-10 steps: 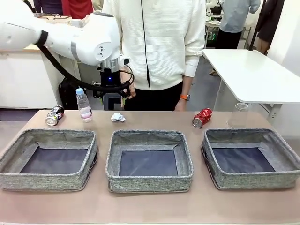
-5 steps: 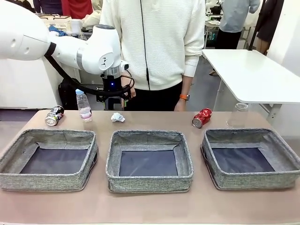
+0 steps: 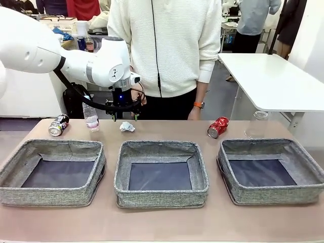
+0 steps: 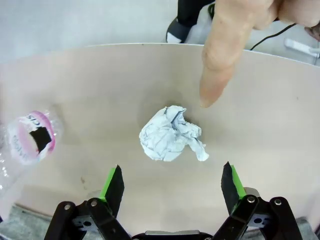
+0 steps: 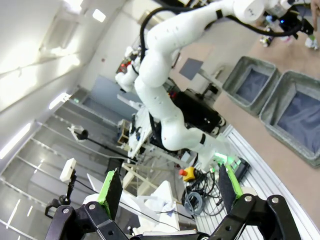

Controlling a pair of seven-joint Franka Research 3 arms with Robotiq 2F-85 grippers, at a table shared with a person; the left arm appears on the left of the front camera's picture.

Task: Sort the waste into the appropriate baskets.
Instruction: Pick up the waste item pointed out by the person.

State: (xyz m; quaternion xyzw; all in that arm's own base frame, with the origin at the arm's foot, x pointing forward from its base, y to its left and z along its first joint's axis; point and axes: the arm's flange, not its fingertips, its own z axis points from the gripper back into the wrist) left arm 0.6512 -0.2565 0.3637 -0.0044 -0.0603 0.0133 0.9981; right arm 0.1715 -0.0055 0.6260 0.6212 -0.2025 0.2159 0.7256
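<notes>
Currently left gripper [image 3: 125, 118], jaws apart, hangs over crumpled white paper ball [image 3: 127, 126], far side; person's finger [image 4: 216, 70] points just beside it. Right gripper [image 5: 167, 187] likewise apart.

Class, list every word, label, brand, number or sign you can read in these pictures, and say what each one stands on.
Nothing here can be quoted with confidence.
small clear bottle: white letters on its pink label, sideways and blurred; unreadable.
dark can: printed design, too small to read.
crushed red can: print too small and creased to read.
crumpled paper ball: faint dark marks, no legible words.
</notes>
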